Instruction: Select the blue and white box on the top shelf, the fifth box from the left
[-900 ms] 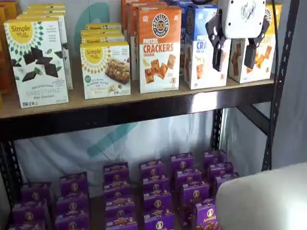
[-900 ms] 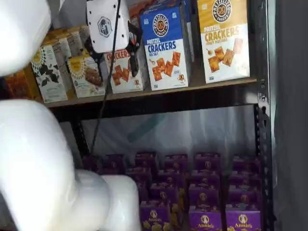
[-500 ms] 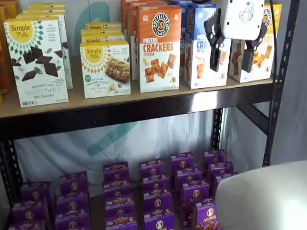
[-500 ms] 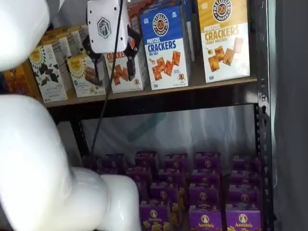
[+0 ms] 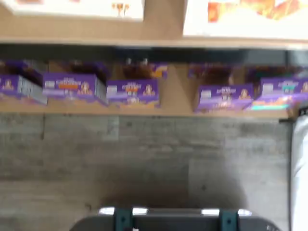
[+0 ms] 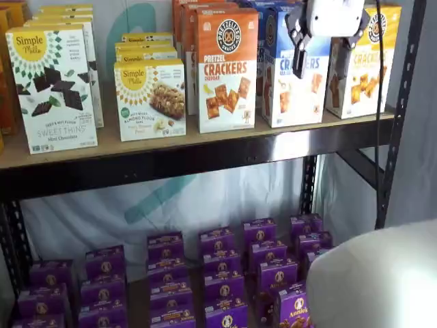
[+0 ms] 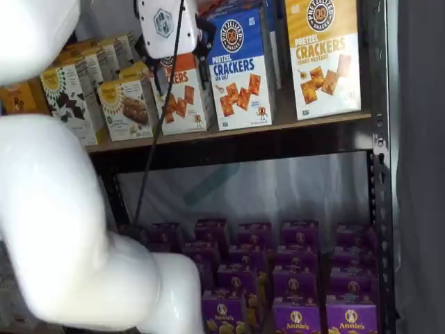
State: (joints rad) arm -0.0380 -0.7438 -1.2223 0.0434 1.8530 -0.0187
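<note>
The blue and white box [image 6: 285,82] stands on the top shelf [image 6: 171,158], between an orange cracker box [image 6: 227,68] and a yellow-topped box [image 6: 362,68]; several alike stand behind it. It also shows in a shelf view [image 7: 240,69] above the shelf's rail [image 7: 278,142]. My gripper [image 6: 328,58] hangs at the view's top edge in front of the blue and white box's right side and the yellow-topped box, apart from both. Its black fingers are spread, open and empty. In a shelf view the gripper [image 7: 175,61] shows left of the box.
Simple Mills boxes [image 6: 51,89] stand at the left of the top shelf. Small purple boxes [image 6: 218,273] fill the lower level; they also show in the wrist view [image 5: 132,91] over a grey wood floor. Black uprights [image 6: 399,116] frame the right side. The white arm [image 7: 62,209] fills the foreground.
The gripper has risen toward the top edge and shifted a little left across the blue and white box's front. Its fingers stay spread. No box has moved.
</note>
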